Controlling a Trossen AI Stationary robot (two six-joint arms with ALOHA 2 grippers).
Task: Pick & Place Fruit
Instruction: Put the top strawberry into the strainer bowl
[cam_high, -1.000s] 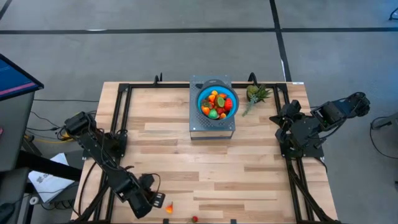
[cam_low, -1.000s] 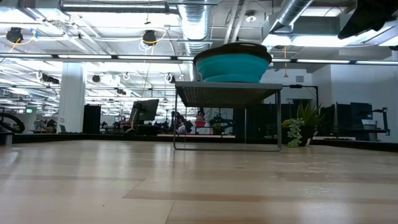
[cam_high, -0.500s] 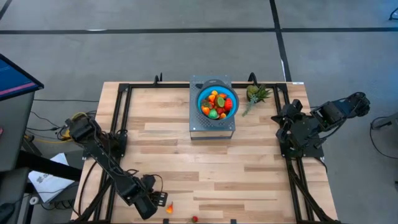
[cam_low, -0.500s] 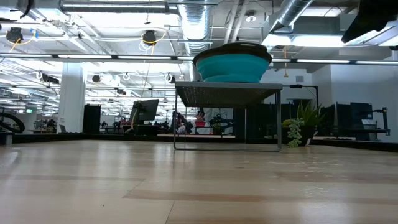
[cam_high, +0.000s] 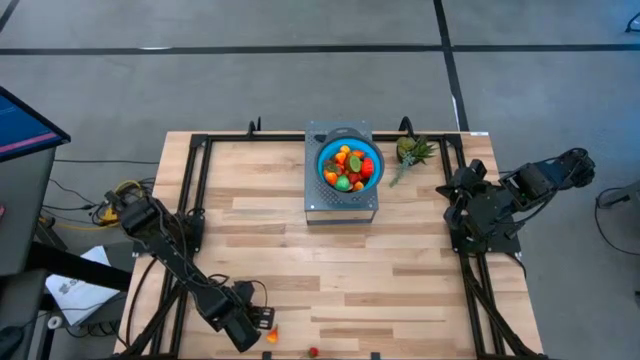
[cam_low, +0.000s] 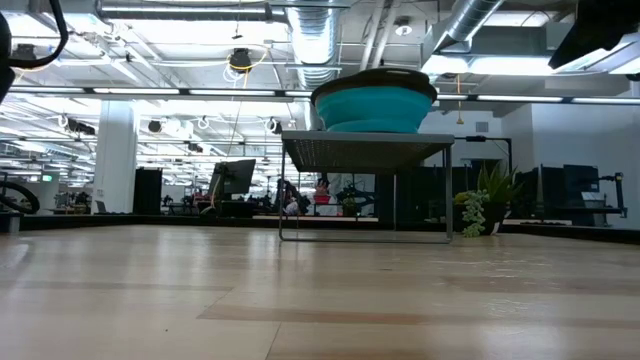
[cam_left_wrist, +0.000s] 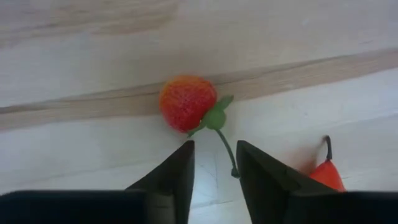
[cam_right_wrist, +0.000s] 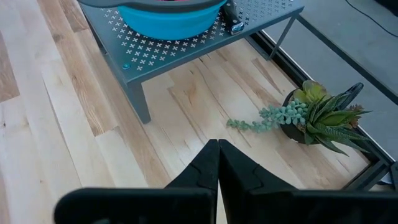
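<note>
A strawberry (cam_left_wrist: 188, 102) lies on the table's (cam_high: 400, 270) near edge, just ahead of my left gripper (cam_left_wrist: 213, 160), fingers slightly parted and empty. More fruit (cam_high: 350, 167) fills the bowl (cam_high: 372, 152). My right gripper (cam_right_wrist: 217, 163) waits closed, right side.

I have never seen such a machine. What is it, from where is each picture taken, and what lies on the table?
It is a robot with two dark arms at a wooden table. One picture looks down from above, one looks level across the table, and two come from cameras on the wrists. A blue bowl full of small toy fruit sits on a grey metal stand; a small plant is beside it. The left hand, open, hangs just short of a strawberry near the table's front edge; nothing is held. An orange fruit lies close by. The right hand waits shut at the right side.
</note>
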